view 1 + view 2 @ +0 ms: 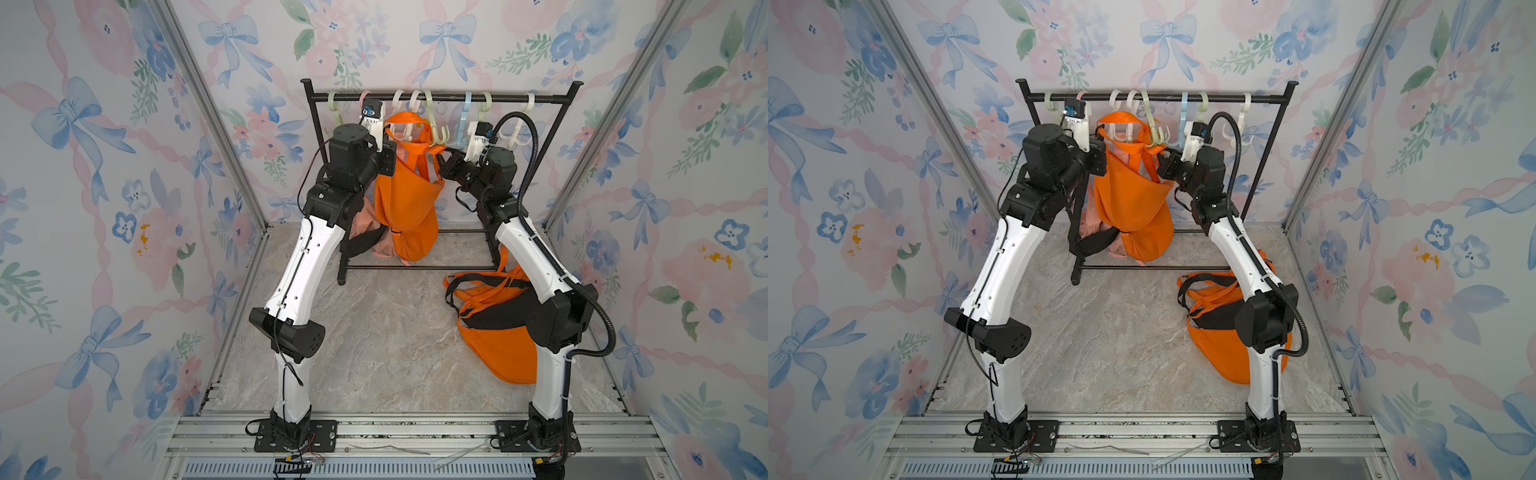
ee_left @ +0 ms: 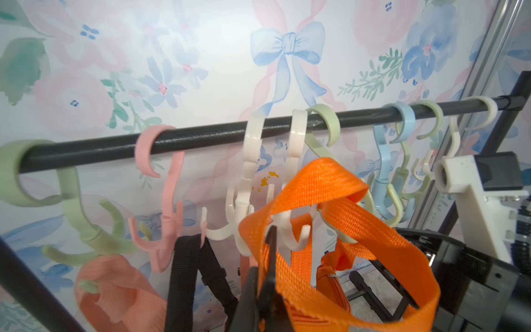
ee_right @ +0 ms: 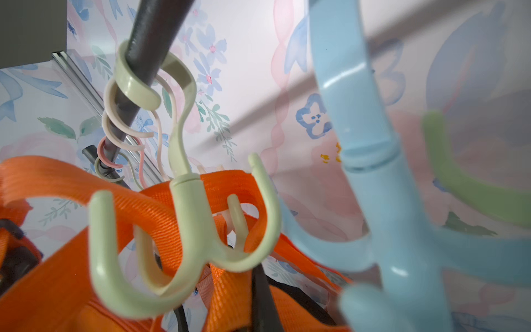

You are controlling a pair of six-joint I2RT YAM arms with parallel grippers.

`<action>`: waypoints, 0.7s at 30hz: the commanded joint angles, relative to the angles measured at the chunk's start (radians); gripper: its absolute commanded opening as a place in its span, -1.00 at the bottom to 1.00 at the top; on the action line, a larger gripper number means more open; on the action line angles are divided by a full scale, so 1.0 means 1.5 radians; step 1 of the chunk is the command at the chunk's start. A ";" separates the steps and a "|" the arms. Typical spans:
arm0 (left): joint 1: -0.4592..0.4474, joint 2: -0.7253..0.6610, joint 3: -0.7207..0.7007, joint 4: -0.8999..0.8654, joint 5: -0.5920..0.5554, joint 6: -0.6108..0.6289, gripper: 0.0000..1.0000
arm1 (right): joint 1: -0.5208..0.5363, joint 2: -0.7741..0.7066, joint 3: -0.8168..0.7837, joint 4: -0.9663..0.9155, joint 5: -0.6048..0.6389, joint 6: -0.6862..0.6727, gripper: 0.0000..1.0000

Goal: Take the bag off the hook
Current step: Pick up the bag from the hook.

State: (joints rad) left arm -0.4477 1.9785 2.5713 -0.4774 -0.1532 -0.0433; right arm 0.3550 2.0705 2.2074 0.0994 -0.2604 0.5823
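An orange bag (image 1: 409, 199) (image 1: 1133, 199) hangs from the black rack rod (image 1: 440, 98). One orange strap (image 2: 321, 184) arches up in front of a white hook (image 2: 247, 212), and my left gripper (image 2: 270, 250) (image 1: 390, 139) is shut on it. Another orange strap (image 3: 143, 207) runs over the prongs of a pale green hook (image 3: 184, 230) (image 1: 436, 141). My right gripper (image 3: 260, 290) (image 1: 441, 156) is shut on orange strap just under that hook. The bag's body hangs between the two wrists.
The rod carries several more plastic hooks, among them a blue hook (image 3: 382, 201) close to my right wrist. A pink bag (image 2: 115, 287) with a black strap (image 2: 184, 273) hangs behind the left arm. A second orange bag (image 1: 494, 332) lies on the marble floor (image 1: 374, 324).
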 commanded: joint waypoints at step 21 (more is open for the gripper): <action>-0.014 -0.004 0.013 0.015 -0.016 0.028 -1.00 | -0.041 -0.060 -0.138 0.029 0.052 -0.018 -1.00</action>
State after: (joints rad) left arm -0.4393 1.9331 2.5427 -0.4881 -0.1734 -0.0261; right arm 0.3084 1.9842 1.9648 0.1223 -0.1970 0.5468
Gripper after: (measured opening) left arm 0.054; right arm 0.048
